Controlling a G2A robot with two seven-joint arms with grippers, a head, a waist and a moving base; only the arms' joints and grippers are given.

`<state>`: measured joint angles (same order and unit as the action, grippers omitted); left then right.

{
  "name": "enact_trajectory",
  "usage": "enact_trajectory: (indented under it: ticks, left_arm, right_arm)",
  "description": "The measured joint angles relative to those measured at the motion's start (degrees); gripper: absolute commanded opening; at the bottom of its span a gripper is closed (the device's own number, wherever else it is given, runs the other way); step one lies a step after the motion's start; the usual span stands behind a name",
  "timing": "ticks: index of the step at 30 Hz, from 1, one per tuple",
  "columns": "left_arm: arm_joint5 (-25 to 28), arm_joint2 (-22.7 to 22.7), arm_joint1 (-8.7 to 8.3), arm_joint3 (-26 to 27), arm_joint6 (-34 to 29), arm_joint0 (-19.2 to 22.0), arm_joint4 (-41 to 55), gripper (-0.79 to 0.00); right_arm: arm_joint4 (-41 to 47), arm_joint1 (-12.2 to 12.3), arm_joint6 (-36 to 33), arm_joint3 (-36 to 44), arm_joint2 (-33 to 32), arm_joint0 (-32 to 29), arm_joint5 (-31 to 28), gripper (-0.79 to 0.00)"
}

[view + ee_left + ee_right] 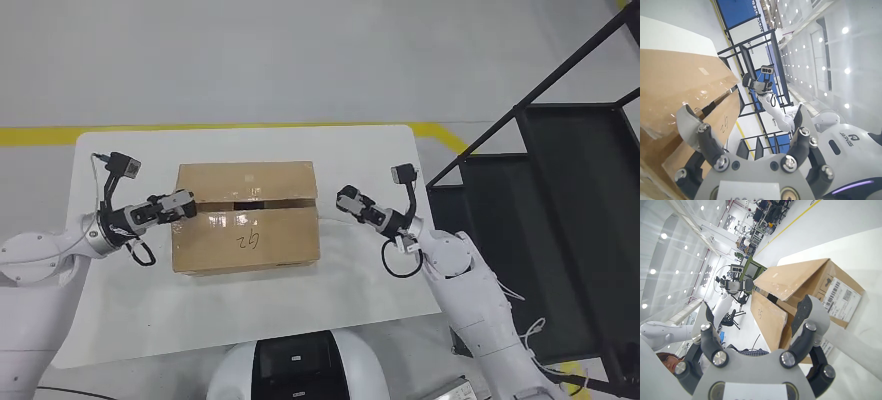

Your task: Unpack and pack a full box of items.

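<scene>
At the centre of the table [120, 300] you see the box [246, 217] — left gripper [183, 203] at its 9 o'clock, right gripper [347, 196] at 3 o'clock, both spread wide.

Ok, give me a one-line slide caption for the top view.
Open left gripper and open right gripper flank the ends of a cardboard box, flaps nearly shut, on the white table.

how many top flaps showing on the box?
2. The far flap and the near flap with the handwriting, meeting mid-lid with a small gap; inner flaps beneath may be hidden.
</scene>
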<state>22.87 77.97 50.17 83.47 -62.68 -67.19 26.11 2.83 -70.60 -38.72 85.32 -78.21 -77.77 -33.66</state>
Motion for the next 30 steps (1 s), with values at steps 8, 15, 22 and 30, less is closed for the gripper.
enact_trajectory:
  ticks: [8,15,22,30]
  left_arm:
    - [-1.32,-1.13,-0.07,-2.97,-3.9,1.33,-2.82,0.0]
    - [-1.13,-0.5,-0.17,-3.22,-3.48,1.01,-3.44,0.0]
    - [-0.86,0.1,-0.28,-1.56,-3.11,0.31,-3.9,0.0]
    - [-0.96,0.56,-0.39,0.08,-2.81,-0.64,-4.5,0.0]
  right_arm:
    - [1.49,0.64,2.08,3.81,-2.05,-6.18,4.8,0.0]
    - [5.47,0.56,-0.26,3.24,1.01,-9.13,11.01,0.0]
    - [10.74,-0.62,3.14,-5.28,6.08,-6.45,13.65,0.0]
    - [19.97,-2.92,9.84,-16.27,10.46,-0.12,9.54,0.0]
